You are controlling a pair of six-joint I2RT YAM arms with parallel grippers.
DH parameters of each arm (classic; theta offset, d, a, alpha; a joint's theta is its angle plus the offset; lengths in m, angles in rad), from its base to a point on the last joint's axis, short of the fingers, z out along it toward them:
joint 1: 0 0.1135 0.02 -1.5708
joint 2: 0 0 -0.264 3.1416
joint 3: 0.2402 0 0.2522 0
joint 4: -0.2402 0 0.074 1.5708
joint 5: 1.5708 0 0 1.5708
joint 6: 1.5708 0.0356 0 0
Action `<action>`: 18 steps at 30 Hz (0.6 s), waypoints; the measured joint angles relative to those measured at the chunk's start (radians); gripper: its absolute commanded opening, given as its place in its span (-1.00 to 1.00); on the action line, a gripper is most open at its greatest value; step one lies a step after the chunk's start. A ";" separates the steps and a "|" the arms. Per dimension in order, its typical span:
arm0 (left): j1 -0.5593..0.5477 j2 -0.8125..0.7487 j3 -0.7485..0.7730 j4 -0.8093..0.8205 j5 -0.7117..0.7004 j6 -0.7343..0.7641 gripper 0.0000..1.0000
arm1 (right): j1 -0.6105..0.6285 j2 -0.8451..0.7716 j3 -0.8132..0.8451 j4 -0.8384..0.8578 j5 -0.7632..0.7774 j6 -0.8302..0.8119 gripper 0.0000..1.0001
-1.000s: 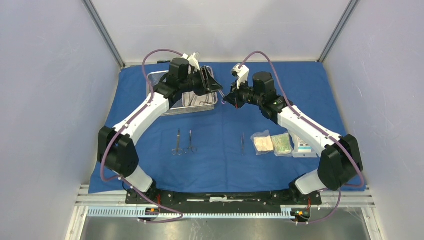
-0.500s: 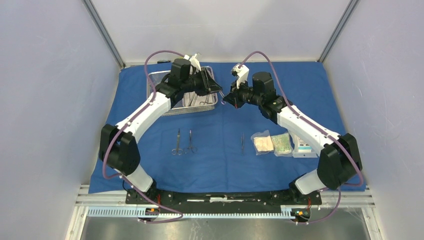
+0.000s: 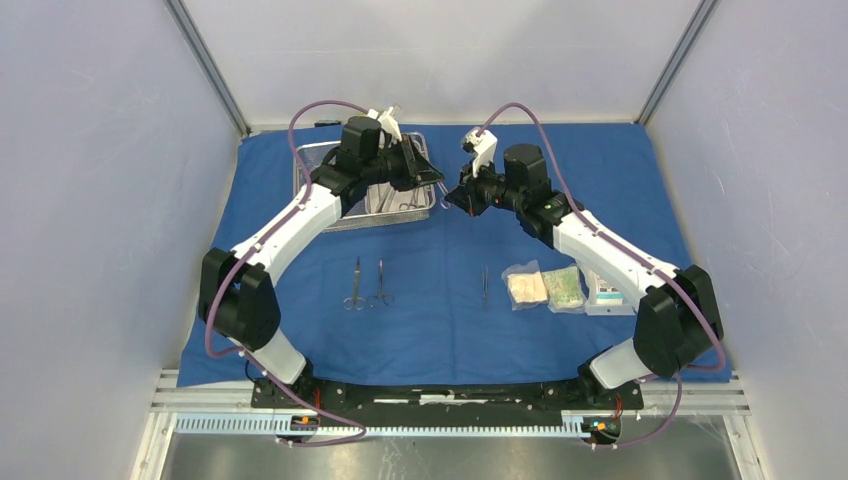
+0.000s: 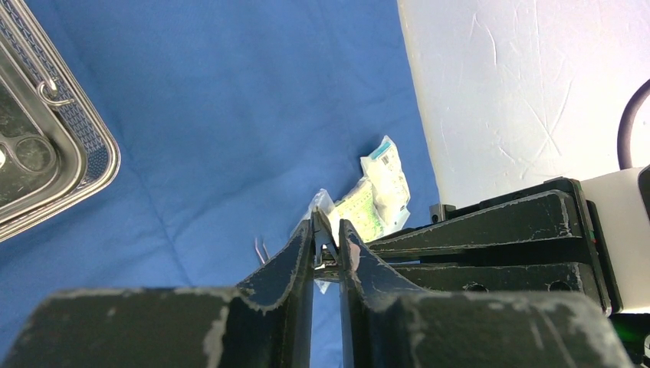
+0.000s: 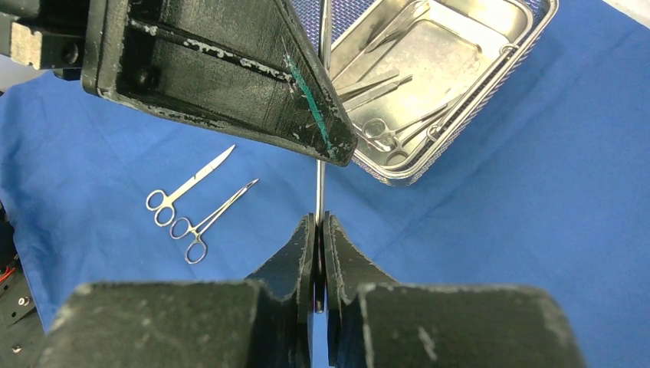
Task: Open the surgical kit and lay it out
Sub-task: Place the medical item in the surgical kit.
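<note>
The blue cloth (image 3: pixel 430 330) lies spread flat. At its back left stands the wire-mesh tray (image 3: pixel 300 172) (image 5: pixel 429 165) with the steel pan (image 5: pixel 441 54) inside, holding several instruments (image 5: pixel 383 134). Both grippers meet just right of the tray, above the cloth. My right gripper (image 3: pixel 452 197) (image 5: pixel 320 222) is shut on a slim metal instrument (image 5: pixel 320 192). My left gripper (image 3: pixel 440 183) (image 4: pixel 327 234) is shut on that instrument's other end (image 4: pixel 323 247). Two scissors-like instruments (image 3: pixel 355 285) (image 5: pixel 188 184) and tweezers (image 3: pixel 485 285) lie on the cloth, with three packets (image 3: pixel 545 287) (image 4: pixel 375 188) to their right.
White walls and two slanted metal posts (image 3: pixel 205 65) close in the back and sides. Purple cables (image 3: pixel 320 105) loop above both arms. The arm bases sit on a black rail (image 3: pixel 430 395) at the near edge.
The left jaws have narrowed onto the instrument held by the right gripper. Both arms have barely shifted.
</note>
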 measured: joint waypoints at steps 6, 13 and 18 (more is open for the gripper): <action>0.000 0.000 0.000 0.000 0.000 0.000 -0.67 | 0.006 0.000 -0.002 0.004 -0.003 0.000 -0.66; 0.000 0.000 0.000 0.000 -0.001 0.000 -0.71 | 0.010 0.000 -0.004 0.008 -0.018 -0.001 -0.52; 0.000 0.000 0.000 0.000 -0.005 0.001 -0.73 | 0.013 0.000 -0.008 0.019 -0.037 -0.004 -0.39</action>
